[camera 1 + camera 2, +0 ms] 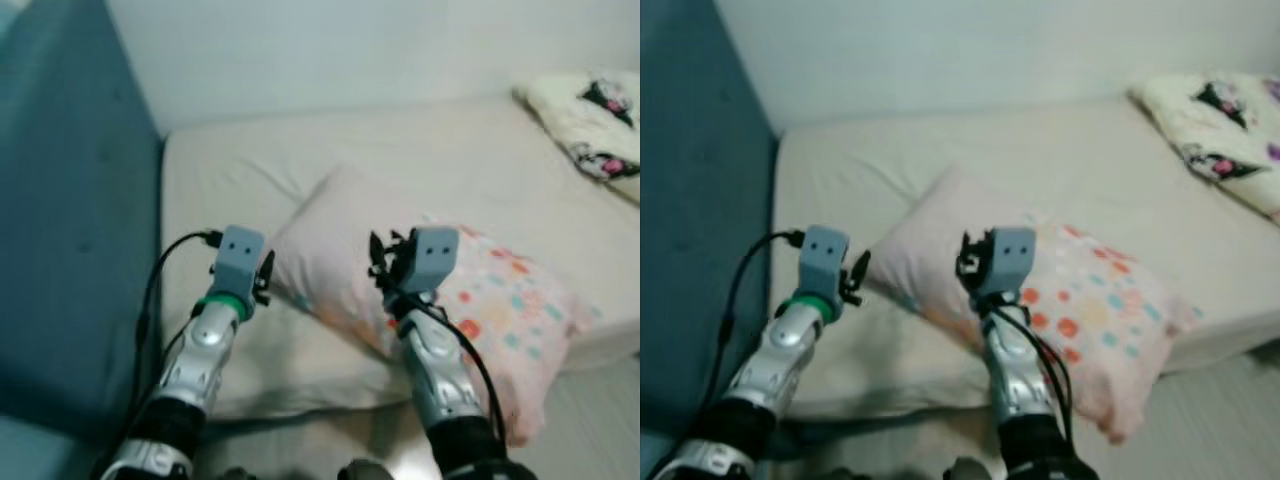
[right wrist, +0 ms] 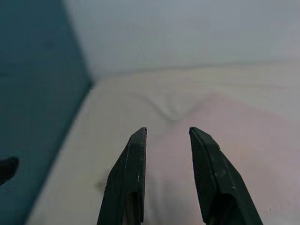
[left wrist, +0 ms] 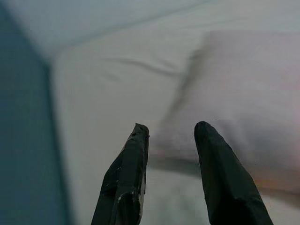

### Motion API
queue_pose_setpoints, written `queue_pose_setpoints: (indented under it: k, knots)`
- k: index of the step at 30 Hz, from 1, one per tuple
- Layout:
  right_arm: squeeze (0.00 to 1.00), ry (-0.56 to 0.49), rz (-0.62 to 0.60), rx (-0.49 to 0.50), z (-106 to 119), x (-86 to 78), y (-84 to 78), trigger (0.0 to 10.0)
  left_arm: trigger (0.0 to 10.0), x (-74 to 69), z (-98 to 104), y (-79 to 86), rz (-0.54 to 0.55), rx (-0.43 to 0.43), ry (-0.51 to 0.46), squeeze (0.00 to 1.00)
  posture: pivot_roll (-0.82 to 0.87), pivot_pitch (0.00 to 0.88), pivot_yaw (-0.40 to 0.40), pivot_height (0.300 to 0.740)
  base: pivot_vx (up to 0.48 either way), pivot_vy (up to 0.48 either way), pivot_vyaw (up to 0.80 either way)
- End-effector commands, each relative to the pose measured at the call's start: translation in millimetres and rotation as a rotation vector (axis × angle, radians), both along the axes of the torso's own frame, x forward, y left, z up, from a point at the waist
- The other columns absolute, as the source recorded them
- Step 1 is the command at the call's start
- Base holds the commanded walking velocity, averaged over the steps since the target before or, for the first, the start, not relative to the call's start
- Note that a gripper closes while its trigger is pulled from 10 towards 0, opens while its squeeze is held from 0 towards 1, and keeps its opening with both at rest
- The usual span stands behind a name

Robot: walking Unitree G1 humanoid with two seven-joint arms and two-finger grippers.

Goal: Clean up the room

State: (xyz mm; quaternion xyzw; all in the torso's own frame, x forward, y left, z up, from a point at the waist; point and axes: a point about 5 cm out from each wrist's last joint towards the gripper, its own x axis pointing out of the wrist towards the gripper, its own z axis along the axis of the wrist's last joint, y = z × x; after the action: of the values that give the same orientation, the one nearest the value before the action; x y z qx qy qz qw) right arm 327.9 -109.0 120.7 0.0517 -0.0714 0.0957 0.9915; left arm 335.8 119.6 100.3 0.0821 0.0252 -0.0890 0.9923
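Observation:
A pale pink pillow (image 1: 330,250) with coloured dots at its right end (image 1: 500,300) lies slanted on the cream bed (image 1: 400,150). My left gripper (image 3: 168,131) hovers open above the pink pillow's left corner, with nothing between its fingers. My right gripper (image 2: 166,132) is open too, held over the middle of the pink pillow (image 2: 225,140). Both wrist housings, left (image 1: 240,255) and right (image 1: 432,255), rise in front of the pillow in the head views.
A teal padded headboard (image 1: 70,220) bounds the bed on the left and a white wall (image 1: 350,50) runs behind it. A folded white blanket with dark cartoon prints (image 1: 590,120) lies at the bed's far right. Light floor (image 1: 600,420) runs along the near right edge.

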Motion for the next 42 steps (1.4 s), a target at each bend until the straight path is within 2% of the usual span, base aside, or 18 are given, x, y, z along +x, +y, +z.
queue_pose_setpoints:
  k: [1, 9, 30, 42]
  knots:
    - [0.00, 0.007, -0.018, -0.011, -2.4, -0.4, -6.2, 10.0, 10.0, -3.9, -5.2, -5.5, -0.016, -0.006, 0.012, 0.00, -0.09, 0.043, 0.089, 0.711, 0.000, -0.480, 0.00]
    - [0.00, 0.008, -0.020, -0.012, -3.1, -0.5, -6.9, 10.0, 10.0, -3.7, -5.4, -6.0, -0.019, -0.010, 0.013, 0.00, -0.09, 0.043, 0.089, 0.711, 0.000, -0.480, 0.00]
    - [0.00, 0.005, -0.042, -0.028, -4.0, -0.4, -9.3, 10.0, 10.0, -3.1, -11.6, -8.5, -0.017, -0.020, 0.065, 0.00, -0.10, 0.037, 0.090, 0.711, 0.000, 0.000, 0.00]
    - [0.00, 0.002, -0.057, -0.031, -3.9, 0.2, -10.6, 10.0, 10.0, -2.4, -12.4, -7.9, -0.011, -0.018, 0.071, 0.00, -0.10, 0.037, 0.090, 0.657, 0.000, 0.000, 0.00]
